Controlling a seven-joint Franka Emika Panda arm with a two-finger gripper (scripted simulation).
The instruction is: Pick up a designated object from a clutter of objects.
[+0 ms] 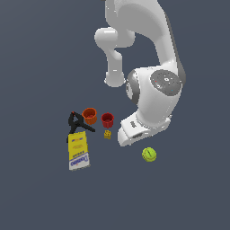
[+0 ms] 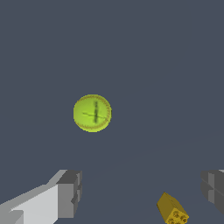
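The designated object, a yellow-green tennis ball [image 1: 149, 154] [image 2: 92, 113], lies on the dark floor apart from the clutter of objects, toward the exterior view's right. My gripper [image 2: 142, 192] is open, its grey fingertips [image 2: 70, 192] spread wide with nothing between them. In the wrist view the ball lies beyond the fingertips, off the line between them. A tiny yellow toy brick lies close to the gripper. In the exterior view the white hand [image 1: 134, 130] hides the fingers and hangs above the floor between the brick and the ball.
At the exterior view's left sit an orange cup [image 1: 90, 115], a red cup [image 1: 107, 119], a black clamp [image 1: 77, 121] and a flat yellow-and-white box [image 1: 78, 150]. The arm's white links [image 1: 155, 90] rise behind them.
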